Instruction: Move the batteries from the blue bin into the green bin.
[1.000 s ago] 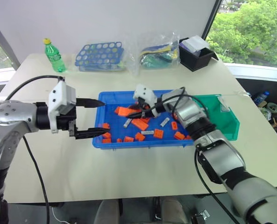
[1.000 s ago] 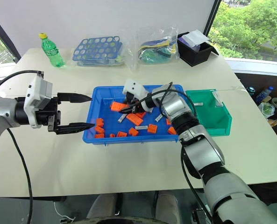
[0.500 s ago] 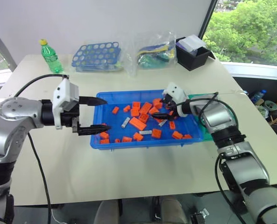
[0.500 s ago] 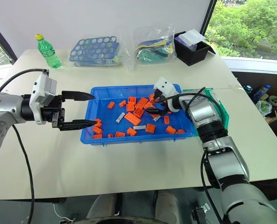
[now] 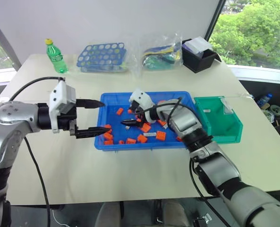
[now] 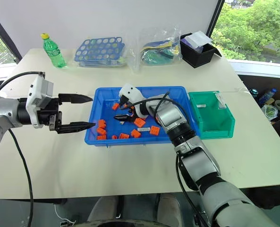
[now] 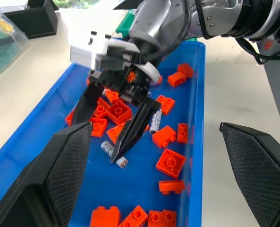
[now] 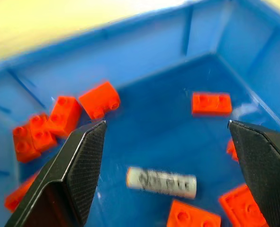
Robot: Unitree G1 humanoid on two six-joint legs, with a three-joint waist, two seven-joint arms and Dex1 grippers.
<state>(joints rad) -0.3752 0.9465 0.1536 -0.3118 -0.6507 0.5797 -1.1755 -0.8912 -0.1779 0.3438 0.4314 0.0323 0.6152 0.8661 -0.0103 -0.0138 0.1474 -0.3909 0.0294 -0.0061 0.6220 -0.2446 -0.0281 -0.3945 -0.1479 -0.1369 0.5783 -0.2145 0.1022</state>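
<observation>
Task incomplete: batteries (image 8: 161, 182) remain in the blue bin (image 5: 177, 96). Right gripper (image 7: 112, 137) fingers are spread wide, empty, above one. Left gripper (image 5: 94, 117) fingers are wide, empty.

Containers counted: one blue bin (image 6: 175, 137), one green bin (image 6: 210, 127), one black box (image 6: 199, 53), one blue rack (image 6: 99, 51). One green bottle (image 6: 52, 50). Batteries (image 7: 113, 154) visible — four; orange bricks (image 7: 170, 163) — over a dozen.
</observation>
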